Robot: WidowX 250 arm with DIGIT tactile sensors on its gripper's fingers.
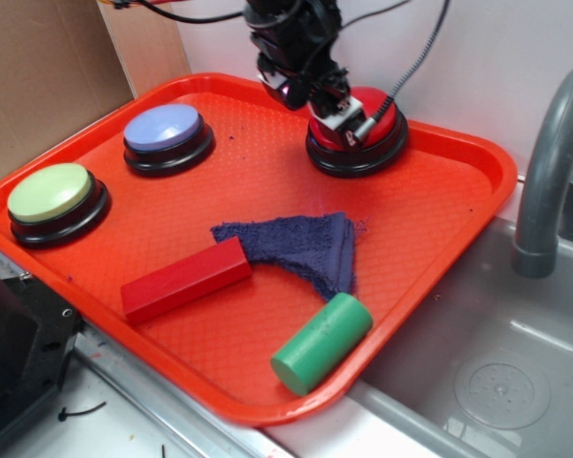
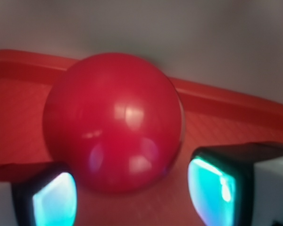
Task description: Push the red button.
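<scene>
Gripper [image 1: 336,116]: spread apart, empty, low over the dome.
Red button [image 2: 114,121]: centred between fingers.
Technique: press straight down, dead centre, no sideways drift.

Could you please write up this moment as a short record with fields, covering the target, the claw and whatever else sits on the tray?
target: red button, far right part of the orange tray
claw: claw over the red button's left side; contact cannot be told
claw state: fingers apart in the wrist view, dome between them
other buttons: blue button and green button, both on the left
loose items: red block, dark blue cloth, green cylinder
beside tray: sink with grey faucet
</scene>
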